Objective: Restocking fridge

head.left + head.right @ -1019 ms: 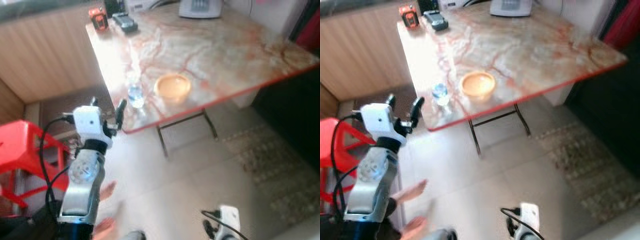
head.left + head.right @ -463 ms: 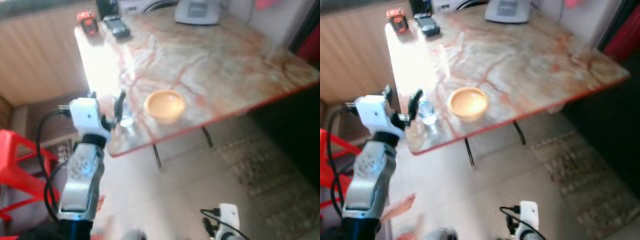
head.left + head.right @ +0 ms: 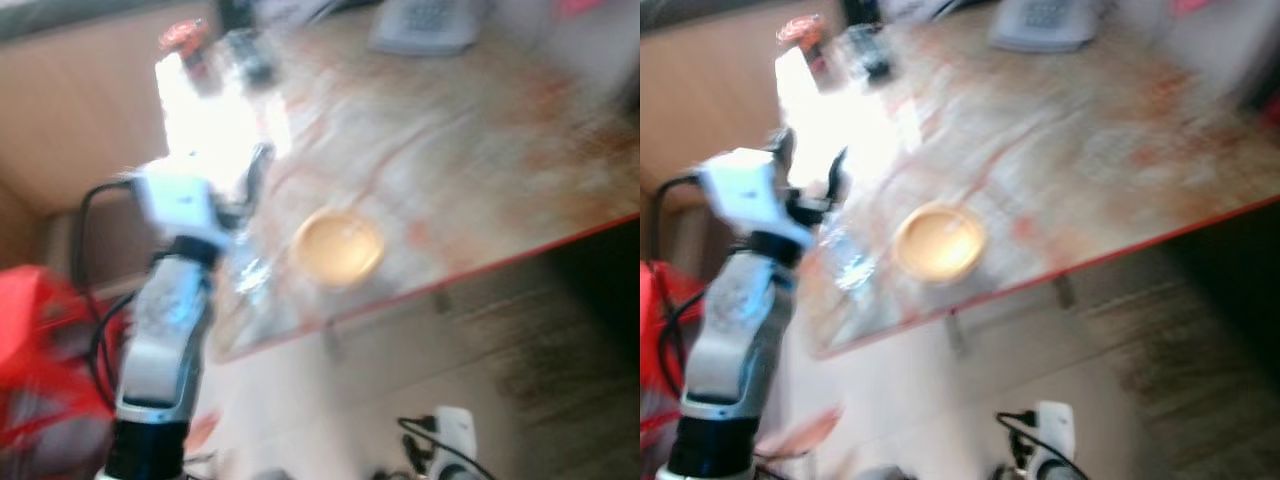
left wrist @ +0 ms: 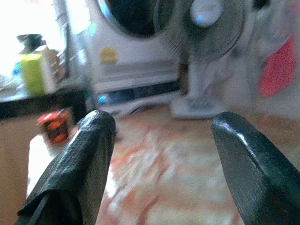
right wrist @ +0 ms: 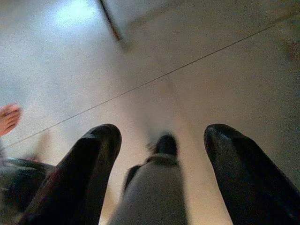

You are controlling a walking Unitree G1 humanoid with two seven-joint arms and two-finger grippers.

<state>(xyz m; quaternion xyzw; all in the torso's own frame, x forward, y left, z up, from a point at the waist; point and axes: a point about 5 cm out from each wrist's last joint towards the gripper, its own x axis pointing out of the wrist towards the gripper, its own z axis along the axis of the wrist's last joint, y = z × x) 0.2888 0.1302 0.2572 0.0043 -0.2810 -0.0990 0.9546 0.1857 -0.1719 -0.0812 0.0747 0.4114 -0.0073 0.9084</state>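
Observation:
The views are blurred by motion. A small clear water bottle (image 3: 250, 270) stands near the front left corner of the marble table (image 3: 470, 150), next to an orange bowl (image 3: 338, 247). My left gripper (image 3: 810, 160) is raised over the table's left edge, just above and behind the bottle, open with nothing between its fingers (image 4: 89, 154). My right gripper (image 5: 159, 136) hangs low over the tiled floor, open and empty, with a person's leg below it.
A red stool (image 3: 40, 330) stands at my left. At the table's far end lie a small red object (image 4: 55, 125), a dark device (image 3: 872, 55) and a grey appliance (image 3: 425, 25). A person's foot (image 5: 7, 117) rests on the floor near me.
The camera has swung and the picture has blurred. My left gripper now sits higher against the table, above the bottle rather than beside the table's edge. The right arm still hangs.

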